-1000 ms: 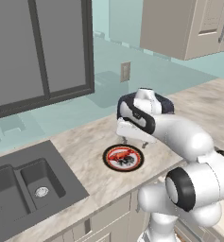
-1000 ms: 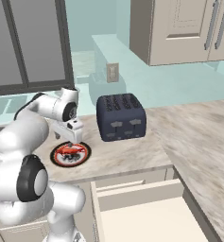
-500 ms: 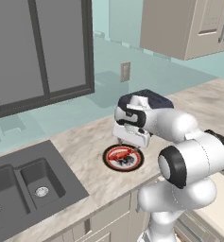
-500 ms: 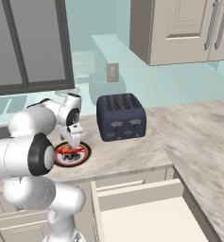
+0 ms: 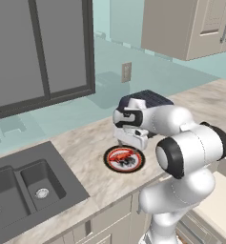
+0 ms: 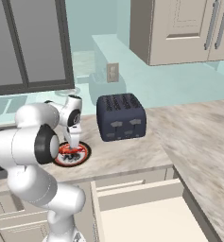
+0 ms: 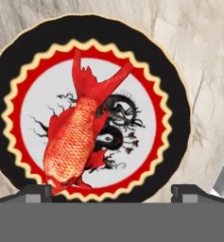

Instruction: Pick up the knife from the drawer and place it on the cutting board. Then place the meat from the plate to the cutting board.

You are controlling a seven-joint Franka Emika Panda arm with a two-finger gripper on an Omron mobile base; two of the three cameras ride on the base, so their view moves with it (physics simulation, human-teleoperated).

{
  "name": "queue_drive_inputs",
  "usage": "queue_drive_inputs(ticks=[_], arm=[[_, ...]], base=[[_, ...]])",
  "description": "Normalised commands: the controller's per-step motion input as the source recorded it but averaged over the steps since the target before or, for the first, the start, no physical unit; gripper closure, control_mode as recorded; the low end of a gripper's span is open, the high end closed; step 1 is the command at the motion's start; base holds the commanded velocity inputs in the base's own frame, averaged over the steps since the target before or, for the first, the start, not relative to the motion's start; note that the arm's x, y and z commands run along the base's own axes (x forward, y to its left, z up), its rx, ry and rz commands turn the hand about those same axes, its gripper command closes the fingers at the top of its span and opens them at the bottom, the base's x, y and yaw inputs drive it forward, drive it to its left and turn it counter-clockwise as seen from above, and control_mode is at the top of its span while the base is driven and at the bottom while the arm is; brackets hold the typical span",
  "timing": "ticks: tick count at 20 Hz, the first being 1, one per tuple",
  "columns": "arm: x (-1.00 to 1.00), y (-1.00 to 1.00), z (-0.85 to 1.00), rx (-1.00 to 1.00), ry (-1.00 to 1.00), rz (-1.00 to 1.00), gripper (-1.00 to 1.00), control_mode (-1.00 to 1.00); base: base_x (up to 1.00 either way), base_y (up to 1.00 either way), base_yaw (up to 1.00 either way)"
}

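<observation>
The plate (image 7: 171,94) has a black rim, a red zigzag ring and a pale centre, and lies on the marble counter. On it rests the meat (image 7: 74,142), a reddish-orange fish-shaped piece. My gripper (image 7: 116,191) hangs open just above the plate, one fingertip by the meat's lower end and the other past the plate's rim. From the base, the gripper (image 5: 128,142) points down over the plate (image 5: 134,168) and meat (image 5: 121,154). The drawer (image 6: 137,194) stands pulled open below the counter edge. The knife and the cutting board are out of view.
A dark blue toaster (image 6: 120,117) stands just right of the plate (image 6: 86,158). A dark double sink (image 5: 24,186) is set in the counter to the left. Upper cabinets (image 6: 179,28) hang above; the arm's elbow folds over the counter edge.
The hand has come down closer over the plate and meat, and the elbow has risen. Plate and meat have not moved.
</observation>
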Motion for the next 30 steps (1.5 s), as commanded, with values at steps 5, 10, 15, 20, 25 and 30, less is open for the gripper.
queue_drive_inputs(ticks=[5,10,15,20,25,30], arm=[[0.04,0.0,-0.01,-0.05,0.0,-0.03,-1.0,-1.0],[0.01,0.0,-0.03,-0.01,0.0,0.0,-1.0,-1.0],[0.0,0.0,-0.15,0.0,0.0,0.0,-1.0,-1.0],[0.0,0.0,-0.23,0.0,0.0,0.02,-1.0,-1.0],[0.0,0.0,-0.23,-0.02,-0.05,0.04,-1.0,-1.0],[0.15,0.0,-0.2,-0.05,-0.11,0.05,-1.0,-1.0]], base=[[0.0,0.0,0.0],[0.0,0.0,0.0],[0.0,0.0,0.0],[0.0,0.0,0.0],[0.0,0.0,0.0],[0.0,0.0,0.0]])
